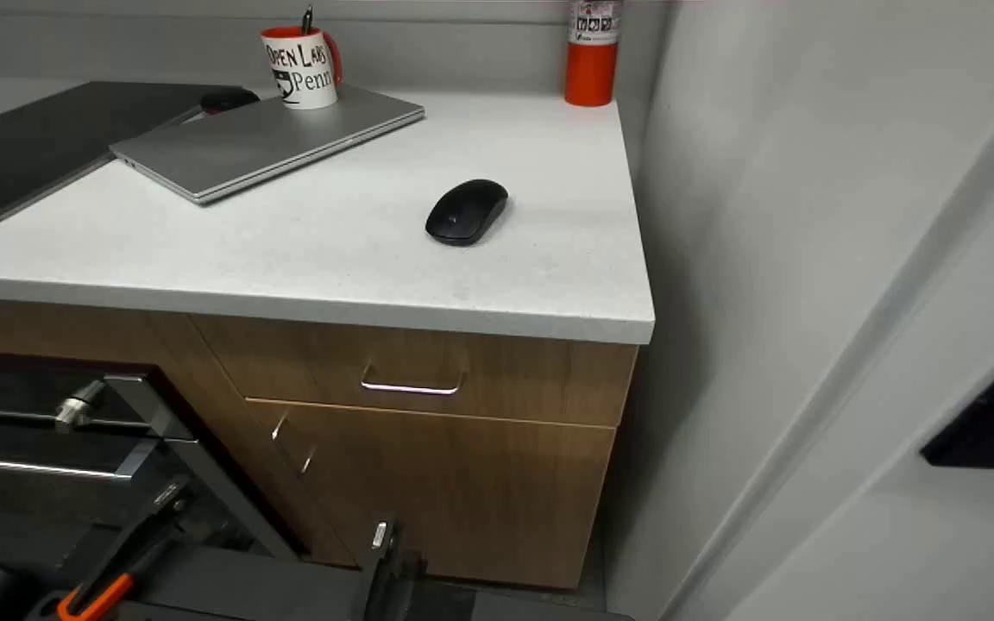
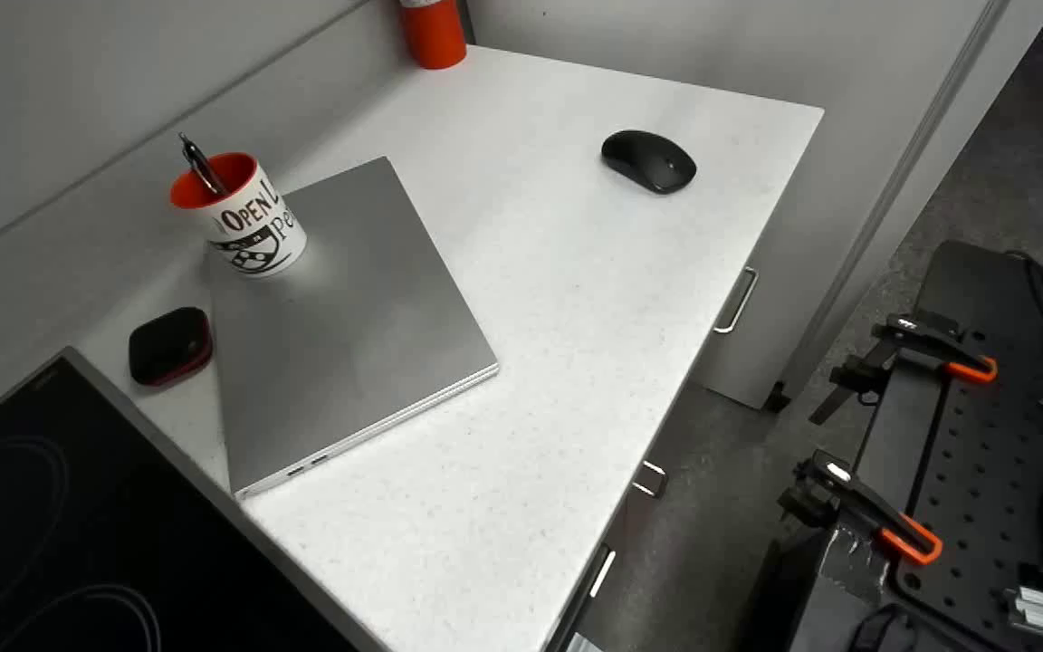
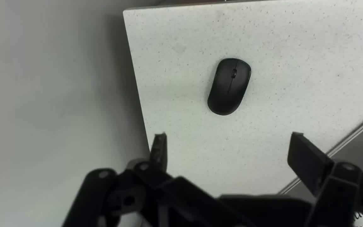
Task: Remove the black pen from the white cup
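Pen (image 2: 203,167) leans toward eleven o'clock in an exterior view; swung in low, the spread tool (image 3: 228,142) may topple the cup (image 2: 254,228), clearance unclear.

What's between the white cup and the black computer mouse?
From the white cup to the black mouse, first part of the closed gray laptop that the cup stands on, then white countertop; both exterior views show this.
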Available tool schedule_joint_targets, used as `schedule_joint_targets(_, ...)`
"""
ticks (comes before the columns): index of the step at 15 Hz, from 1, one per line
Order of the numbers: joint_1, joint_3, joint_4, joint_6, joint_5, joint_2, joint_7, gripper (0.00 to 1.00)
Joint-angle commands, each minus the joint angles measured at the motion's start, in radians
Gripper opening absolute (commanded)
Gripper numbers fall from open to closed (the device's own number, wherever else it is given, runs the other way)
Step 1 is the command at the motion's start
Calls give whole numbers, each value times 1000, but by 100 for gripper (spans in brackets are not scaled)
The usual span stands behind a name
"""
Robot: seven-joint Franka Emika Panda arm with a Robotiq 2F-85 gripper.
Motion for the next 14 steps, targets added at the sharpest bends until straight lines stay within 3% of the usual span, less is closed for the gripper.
schedule_joint_targets(1, 3, -3, 2, -2, -2, 1, 2, 100)
schedule_joint_targets(4, 29, -8, 7, 42, 50, 21, 14, 100)
schedule_joint_targets(10, 155, 28, 37, 301, 331, 144, 51, 100)
schedule_joint_targets(13, 202, 60, 71, 350, 376, 218, 42, 100)
schedule_joint_targets(14, 173, 56, 23, 331, 338, 160, 36, 100)
